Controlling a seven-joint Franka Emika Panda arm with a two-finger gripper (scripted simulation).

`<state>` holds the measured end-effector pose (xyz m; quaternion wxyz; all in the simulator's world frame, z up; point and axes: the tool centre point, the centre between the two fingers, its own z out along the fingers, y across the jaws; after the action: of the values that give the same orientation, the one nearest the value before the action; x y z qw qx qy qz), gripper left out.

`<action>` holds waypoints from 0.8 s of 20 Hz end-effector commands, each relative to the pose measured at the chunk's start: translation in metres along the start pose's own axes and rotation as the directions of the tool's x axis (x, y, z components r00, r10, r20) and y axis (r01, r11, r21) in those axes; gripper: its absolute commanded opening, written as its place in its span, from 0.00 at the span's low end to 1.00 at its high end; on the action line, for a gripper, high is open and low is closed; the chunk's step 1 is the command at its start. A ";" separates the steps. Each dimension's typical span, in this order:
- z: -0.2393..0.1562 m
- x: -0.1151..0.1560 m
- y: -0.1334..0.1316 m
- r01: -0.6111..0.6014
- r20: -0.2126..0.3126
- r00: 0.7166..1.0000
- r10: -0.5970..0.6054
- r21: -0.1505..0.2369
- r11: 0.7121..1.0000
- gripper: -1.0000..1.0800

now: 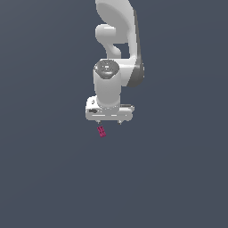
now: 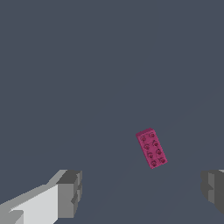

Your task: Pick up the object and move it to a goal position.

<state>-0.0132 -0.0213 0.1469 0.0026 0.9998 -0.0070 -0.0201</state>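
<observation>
- Gripper: white hand on the end of the white arm, pointing down over the flat dark grey-blue floor. In the exterior view two short finger stubs show under the hand's wide body, set well apart.
- Fingers: in the wrist view one grey-tipped finger and the other finger stand far from each other with bare floor between them; the hand is spread wide and pinches nothing.
- Object: a tiny magenta-pink rectangular block, far smaller than the hand. In the exterior view it appears just below the hand, under the finger nearer that view's left, and apart from both fingers.
- Object, wrist view: two rows of small round studs on its top face, long axis tilted against the line joining the fingers. It lies ahead of the fingertips, within the span of the gap and closer to the second finger, touching neither.
- Surroundings: the floor around the block shows no other item; nothing lies between the fingers and the block.
</observation>
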 end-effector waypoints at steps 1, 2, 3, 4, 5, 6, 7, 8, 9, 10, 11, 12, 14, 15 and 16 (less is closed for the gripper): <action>0.000 0.000 0.000 0.000 0.000 1.000 0.000 0.000 1.000 0.96; 0.000 0.000 0.000 0.000 -0.001 1.000 0.000 0.000 1.000 0.96; -0.002 0.001 0.002 0.001 -0.002 1.000 -0.001 -0.001 1.000 0.96; -0.004 0.002 0.004 0.001 -0.006 1.000 -0.001 -0.002 1.000 0.96; -0.007 0.003 0.007 0.002 -0.010 1.000 -0.002 -0.004 1.000 0.96; -0.012 0.005 0.011 0.003 -0.016 1.000 -0.003 -0.007 1.000 0.96; -0.016 0.006 0.015 0.003 -0.021 1.000 -0.003 -0.009 1.000 0.96; -0.019 0.007 0.018 0.003 -0.025 1.000 -0.003 -0.011 1.000 0.96; -0.022 0.008 0.020 0.002 -0.028 1.000 -0.003 -0.013 1.000 0.96; -0.023 0.008 0.021 0.002 -0.029 1.000 -0.002 -0.014 1.000 0.96; -0.024 0.009 0.021 0.001 -0.030 1.000 -0.002 -0.014 1.000 0.96; -0.023 0.008 0.021 0.001 -0.029 1.000 -0.001 -0.013 1.000 0.96; -0.021 0.008 0.020 0.004 -0.028 1.000 -0.005 -0.013 1.000 0.96; -0.021 0.008 0.021 0.007 -0.028 1.000 -0.008 -0.013 1.000 0.96; -0.019 0.008 0.021 0.011 -0.028 1.000 -0.012 -0.013 1.000 0.96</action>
<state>-0.0047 -0.0419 0.1676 0.0091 0.9999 -0.0032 -0.0056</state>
